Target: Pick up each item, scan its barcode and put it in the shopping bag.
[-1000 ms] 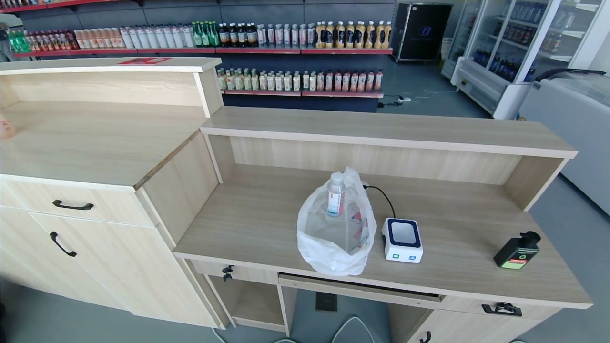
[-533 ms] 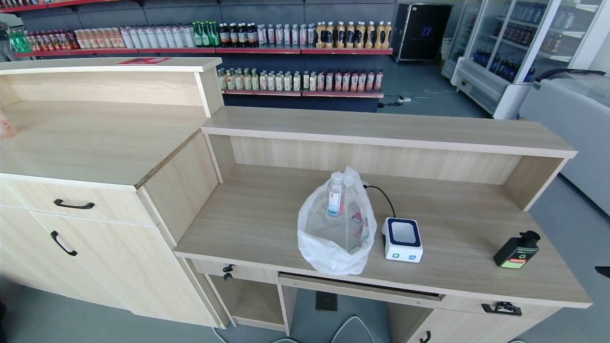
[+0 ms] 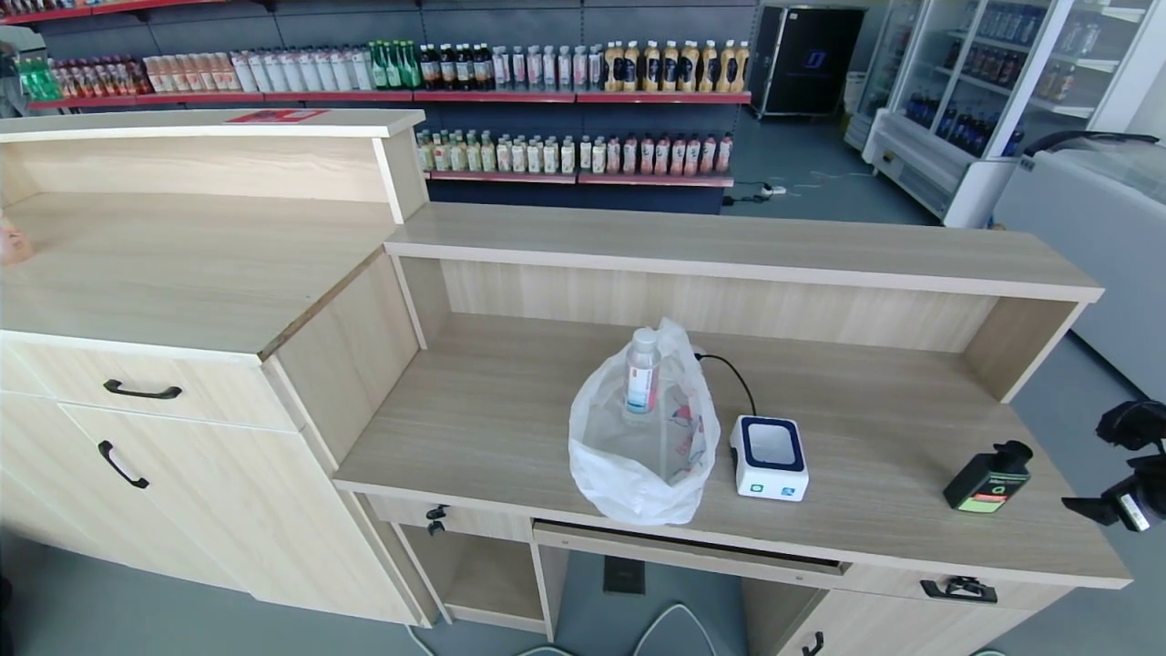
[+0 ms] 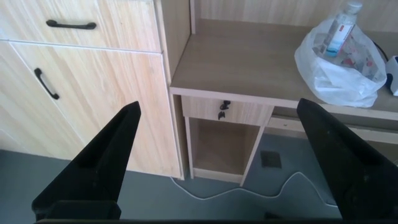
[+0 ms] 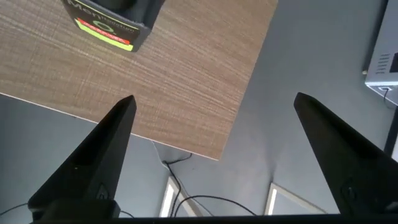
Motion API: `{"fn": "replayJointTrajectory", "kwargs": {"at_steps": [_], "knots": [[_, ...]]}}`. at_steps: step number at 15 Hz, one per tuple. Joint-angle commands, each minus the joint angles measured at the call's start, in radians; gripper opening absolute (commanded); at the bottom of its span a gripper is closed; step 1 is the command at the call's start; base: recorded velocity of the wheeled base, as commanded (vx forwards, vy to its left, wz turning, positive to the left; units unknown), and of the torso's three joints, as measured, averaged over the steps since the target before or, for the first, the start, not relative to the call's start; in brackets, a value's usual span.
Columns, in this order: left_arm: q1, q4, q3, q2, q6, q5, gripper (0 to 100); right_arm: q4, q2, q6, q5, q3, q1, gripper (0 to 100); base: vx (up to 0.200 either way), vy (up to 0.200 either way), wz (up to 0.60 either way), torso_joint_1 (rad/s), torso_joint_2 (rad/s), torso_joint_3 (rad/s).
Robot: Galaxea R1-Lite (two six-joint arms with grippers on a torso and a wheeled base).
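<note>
A white shopping bag (image 3: 638, 460) stands open at the counter's front middle, with a clear bottle (image 3: 642, 372) upright inside it. Just to its right lies the white barcode scanner (image 3: 770, 458). A black pump bottle (image 3: 988, 478) with a red and green label stands near the counter's right end. My right gripper (image 3: 1126, 499) hovers just off that end, to the right of the black pump bottle (image 5: 112, 22); its fingers are open and empty (image 5: 214, 98). My left gripper (image 4: 219, 104) is open and empty, low in front of the counter, with the bag (image 4: 339, 59) farther off.
The wooden counter (image 3: 874, 428) has a raised back shelf and a taller cabinet (image 3: 182, 273) with drawers on the left. The scanner's cable (image 3: 733, 374) runs behind the bag. Drink shelves and fridges stand in the room behind.
My right gripper has come into the head view at the counter's right end, beside the black pump bottle. Bag, bottle and scanner have not moved.
</note>
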Motion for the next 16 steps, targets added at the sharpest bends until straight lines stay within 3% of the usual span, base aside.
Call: {"fn": "replayJointTrajectory", "kwargs": {"at_steps": [1, 16], "knots": [[0.000, 0.000, 0.000, 0.000, 0.000, 0.000, 100, -0.002, 0.053, 0.001, 0.009, -0.033, 0.032, 100, 0.000, 0.000, 0.00, 0.000, 0.00, 0.000], [0.000, 0.000, 0.000, 0.000, 0.000, 0.000, 100, -0.010, 0.162, 0.024, 0.052, -0.103, 0.162, 100, 0.000, 0.000, 0.00, 0.000, 0.00, 0.000]]}}
